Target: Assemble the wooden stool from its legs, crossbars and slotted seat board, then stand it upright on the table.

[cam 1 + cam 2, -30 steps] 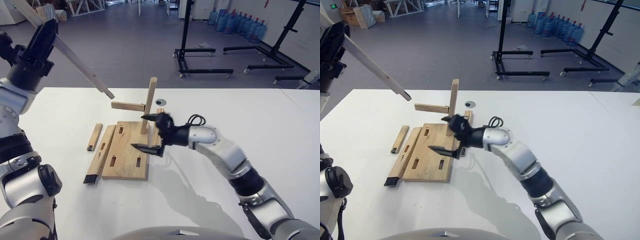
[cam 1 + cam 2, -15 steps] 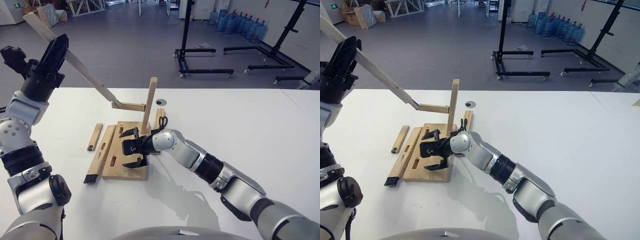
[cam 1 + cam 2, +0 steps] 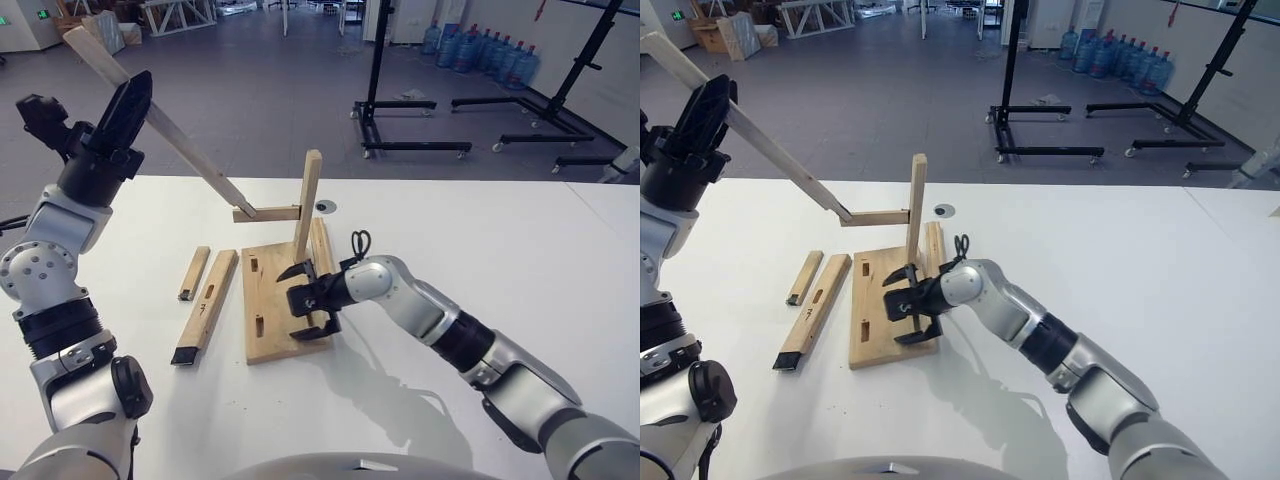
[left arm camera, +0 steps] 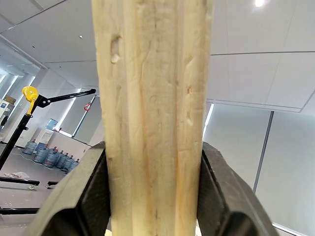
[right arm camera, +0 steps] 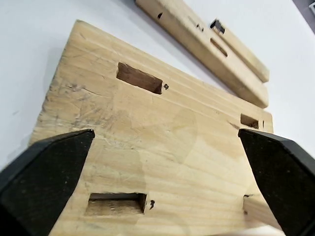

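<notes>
A leg (image 3: 190,155) is clamped in the left gripper (image 3: 135,95). The right gripper (image 3: 295,305) is spread open over the right edge of the seat board (image 3: 270,345); wide table (image 3: 520,240) is seen beyond.

Noted a smooth grey floor (image 3: 250,90) stretching away beyond the white counter (image 3: 520,240). Recorded black wheeled stands (image 3: 415,146) parked on it, with blue water bottles (image 3: 490,55) clustered behind near the far wall. Logged overhead a pale panelled ceiling (image 4: 256,39) with a lit spot.
</notes>
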Controlling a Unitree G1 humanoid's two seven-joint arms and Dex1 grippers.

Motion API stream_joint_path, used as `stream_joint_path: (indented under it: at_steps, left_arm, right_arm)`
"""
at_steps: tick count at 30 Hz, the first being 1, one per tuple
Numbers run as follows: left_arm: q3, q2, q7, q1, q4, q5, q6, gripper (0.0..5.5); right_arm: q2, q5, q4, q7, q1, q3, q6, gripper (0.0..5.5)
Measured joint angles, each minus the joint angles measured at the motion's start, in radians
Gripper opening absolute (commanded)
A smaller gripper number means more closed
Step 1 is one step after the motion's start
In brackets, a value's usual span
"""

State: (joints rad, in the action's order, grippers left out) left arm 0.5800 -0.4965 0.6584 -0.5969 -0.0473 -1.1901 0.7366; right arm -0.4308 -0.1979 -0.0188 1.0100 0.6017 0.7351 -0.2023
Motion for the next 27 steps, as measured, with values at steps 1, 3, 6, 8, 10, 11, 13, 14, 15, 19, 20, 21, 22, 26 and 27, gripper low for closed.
stream_joint_path:
  at_steps: [1,3,6,8,10,11,13,14,15,19,20,21,22,26,27]
  left_arm:
    - [-0.002,-0.002,0.006,0.000,-0.004,0.002,-0.002,2.01]
    - [-0.007,-0.004,0.013,0.000,-0.018,0.011,-0.004,2.01]
    - [-0.010,-0.017,0.036,-0.001,-0.043,0.021,-0.006,2.01]
    - [-0.012,-0.025,0.043,-0.003,-0.054,0.021,-0.006,2.01]
    - [-0.018,-0.025,0.048,-0.004,-0.063,0.022,-0.005,2.01]
    - [-0.026,-0.026,0.050,-0.005,-0.073,0.022,-0.003,2.01]
    - [-0.041,-0.027,0.059,-0.006,-0.080,0.023,0.003,2.01]
    - [-0.048,-0.027,0.066,-0.007,-0.085,0.024,0.003,2.01]
    - [-0.059,-0.027,0.071,-0.012,-0.096,0.028,0.004,2.01]
    - [-0.086,-0.025,0.070,-0.035,-0.132,0.044,0.016,2.01]
    - [-0.088,-0.025,0.080,-0.034,-0.133,0.045,0.016,2.01]
    - [-0.089,-0.026,0.093,-0.034,-0.137,0.049,0.016,2.01]
    - [-0.091,-0.027,0.107,-0.033,-0.147,0.053,0.017,2.01]
    - [-0.091,-0.039,0.172,0.007,-0.198,0.071,0.020,2.01]
    - [-0.087,-0.040,0.179,0.020,-0.198,0.071,0.022,2.01]
  right_arm:
    - [-0.029,0.017,0.030,0.014,-0.024,-0.018,-0.015,5.40]
    - [-0.068,0.040,0.064,0.032,-0.054,-0.041,-0.031,5.40]
    - [-0.131,0.063,0.100,0.045,-0.099,-0.082,-0.030,5.40]
    - [-0.170,0.064,0.104,0.056,-0.115,-0.108,-0.017,5.40]
    - [-0.208,0.064,0.104,0.060,-0.122,-0.123,-0.011,5.40]
    - [-0.223,0.064,0.104,0.062,-0.128,-0.132,-0.011,5.40]
    - [-0.234,0.064,0.105,0.064,-0.139,-0.147,-0.008,5.40]
    - [-0.235,0.064,0.105,0.064,-0.142,-0.150,-0.004,5.40]
    - [-0.236,0.066,0.105,0.063,-0.148,-0.157,-0.001,5.40]
    - [-0.244,0.144,0.155,0.079,-0.198,-0.218,-0.091,5.40]
    - [-0.244,0.187,0.182,0.098,-0.213,-0.236,-0.140,5.40]
    - [-0.240,0.247,0.218,0.129,-0.231,-0.246,-0.201,5.40]
    - [-0.225,0.296,0.246,0.147,-0.242,-0.255,-0.246,5.40]
    - [-0.196,0.457,0.347,0.152,-0.185,-0.372,-0.378,5.40]
    - [-0.192,0.467,0.347,0.147,-0.175,-0.384,-0.388,5.40]
